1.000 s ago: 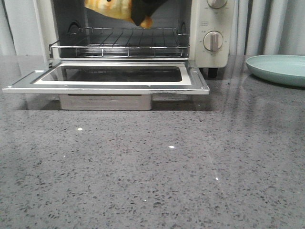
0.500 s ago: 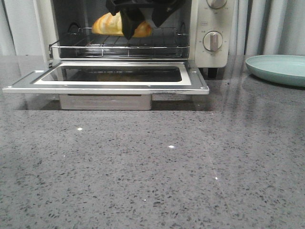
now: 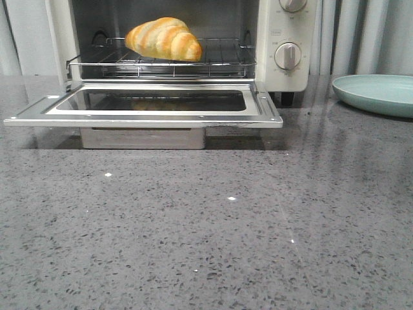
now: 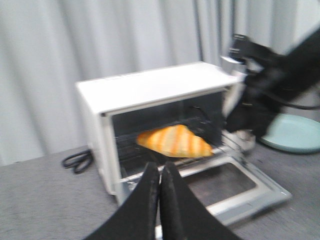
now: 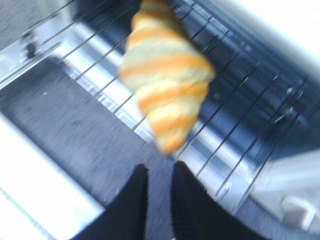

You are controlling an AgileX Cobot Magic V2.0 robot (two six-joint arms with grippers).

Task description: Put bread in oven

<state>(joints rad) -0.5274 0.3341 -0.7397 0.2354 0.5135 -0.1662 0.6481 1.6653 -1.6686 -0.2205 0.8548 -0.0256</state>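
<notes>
Bread lying on the wire rack inside the oven, around the middle of the rack and close to its front edge. Nothing holding it. Oven door hanging open and flat, just above the counter.

Right pincer drawn back up and to the right, away from the bread, above the door, with only a small gap between its fingers and nothing in them. Left pincer farther out from the oven, fingers pressed together, empty too (picture a bit blurry).

Could still go wrong: a bump from the right pincer, should it come back to the bread, pushing it off the front of the rack onto the door. A ridged croissant, not likely to roll easily. Door still down, so a sloppy push shutting it might shake the rack. Green plate to the right of the oven, well clear, no trouble there.
</notes>
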